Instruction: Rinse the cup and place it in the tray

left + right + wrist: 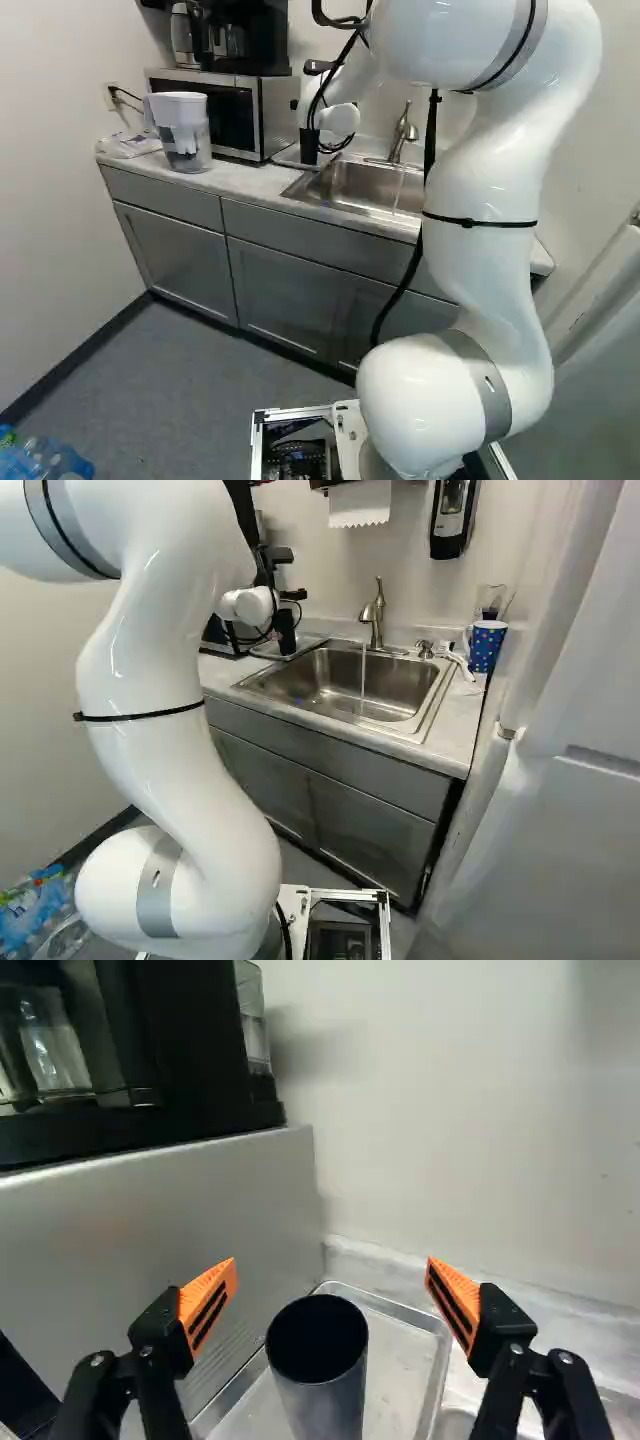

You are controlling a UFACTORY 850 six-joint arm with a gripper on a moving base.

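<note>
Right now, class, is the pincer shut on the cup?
No, the wrist view shows the pincer wide open, with a gap on each side of the cup, which stands upright in the tray.

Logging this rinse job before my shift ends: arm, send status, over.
Gripper open. Cup upright in tray, ungripped. Microwave close alongside tray. Faucet still running into sink.
</note>
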